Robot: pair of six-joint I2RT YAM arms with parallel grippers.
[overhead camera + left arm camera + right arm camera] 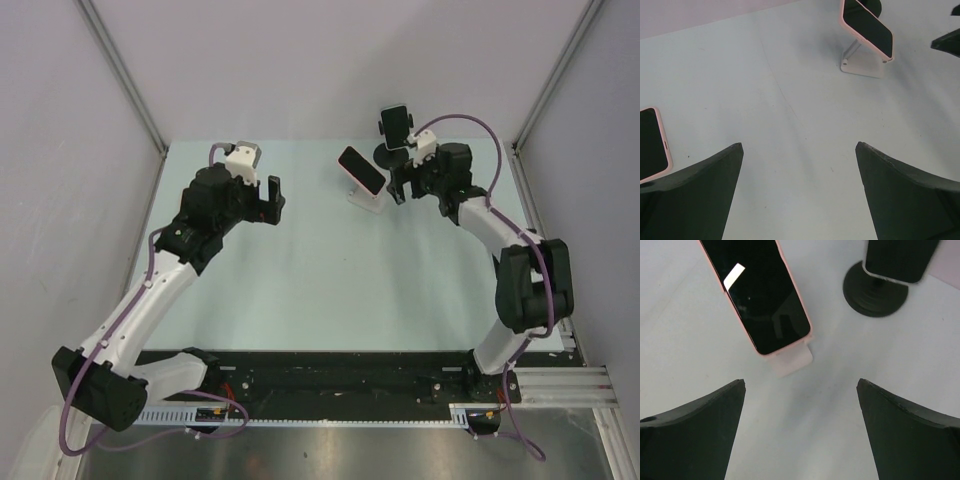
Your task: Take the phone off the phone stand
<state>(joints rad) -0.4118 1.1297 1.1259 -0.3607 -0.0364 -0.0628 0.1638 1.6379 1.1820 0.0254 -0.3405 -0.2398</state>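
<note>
You're in the approach step, nothing grasped yet: your right gripper (pixel 800 385) is hovering with its jaws spread wide, just short of the pink-cased phone (pixel 760 295), which is leaning tilted on its white stand (pixel 794 359) on the table (pixel 690 350). A second phone (pixel 900 260) is sitting on a black round stand (pixel 875 292) near it; I can't tell which one you're targeting, though the pink one looks nearer. Your left gripper (pixel 272 200) is hanging wide apart too, well off to the side, holding nothing. Next you're needing to advance, straddle the phone's edges, close, and lift without tipping the stand.
</note>
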